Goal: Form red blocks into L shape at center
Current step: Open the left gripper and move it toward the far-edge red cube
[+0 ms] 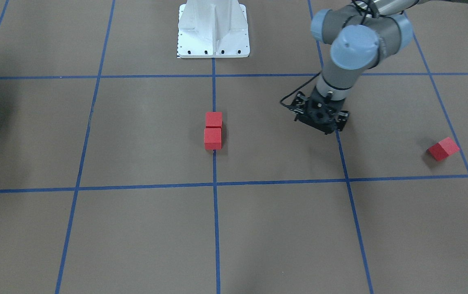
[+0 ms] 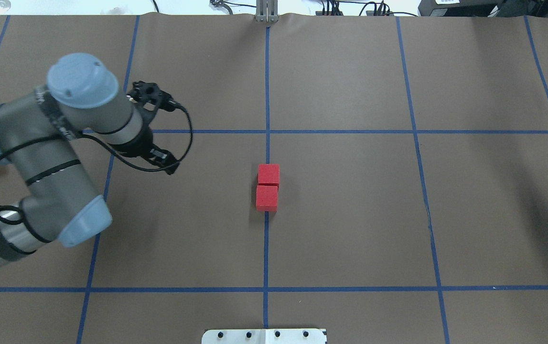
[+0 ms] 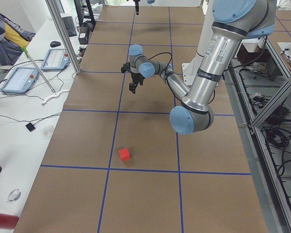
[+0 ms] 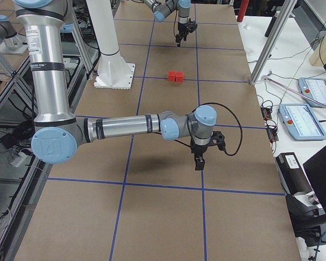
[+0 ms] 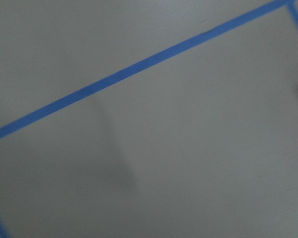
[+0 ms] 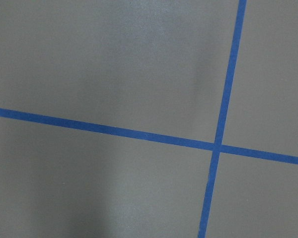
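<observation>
Red blocks [image 1: 213, 139], 2 touching centrally, 3rd [image 1: 443, 148] beyond left hand [image 1: 323, 121], seemingly empty

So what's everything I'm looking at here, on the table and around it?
Red blocks: three, red; two touching in a line on the centre gridline, the third block alone far out on the robot's left side.
Table: one, brown cover with a blue tape grid.
Pedestal base: one, white, at the robot's edge on the centre line.
Tablets: two, grey with pale screens, on the white bench beside the table.
Left arm: one, grey with pale-blue joints.
Left hand: one, black, above bare table between the pair and the third block; no block in it.
Right arm: one, same colours.
Right hand: one, black, above bare table, far from the blocks.
</observation>
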Controlling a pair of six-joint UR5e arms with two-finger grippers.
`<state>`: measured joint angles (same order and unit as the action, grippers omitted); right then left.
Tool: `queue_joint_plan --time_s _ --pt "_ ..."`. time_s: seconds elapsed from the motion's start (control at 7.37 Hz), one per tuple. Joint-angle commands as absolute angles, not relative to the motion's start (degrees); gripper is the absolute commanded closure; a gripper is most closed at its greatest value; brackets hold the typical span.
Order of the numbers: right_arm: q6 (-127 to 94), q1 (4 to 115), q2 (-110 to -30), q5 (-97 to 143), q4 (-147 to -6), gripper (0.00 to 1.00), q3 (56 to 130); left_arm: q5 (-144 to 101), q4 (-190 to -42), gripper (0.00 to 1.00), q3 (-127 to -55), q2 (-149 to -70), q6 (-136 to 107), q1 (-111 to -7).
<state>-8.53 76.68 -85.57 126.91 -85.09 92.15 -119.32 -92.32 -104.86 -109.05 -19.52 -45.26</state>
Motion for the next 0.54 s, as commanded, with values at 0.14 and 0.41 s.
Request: queue_joint_plan --time_s 0.14,0.41 --pt "-8.44 76.64 -85.61 126.91 -85.08 0.0 91.93 -127.35 -100.7 0.02 -102.41 -93.63 9.59 -58.76" --pt "-8.44 76.64 -85.61 126.91 -85.08 0.0 91.93 -131.55 -104.14 0.03 -93.3 -93.16 24.89 -66.15"
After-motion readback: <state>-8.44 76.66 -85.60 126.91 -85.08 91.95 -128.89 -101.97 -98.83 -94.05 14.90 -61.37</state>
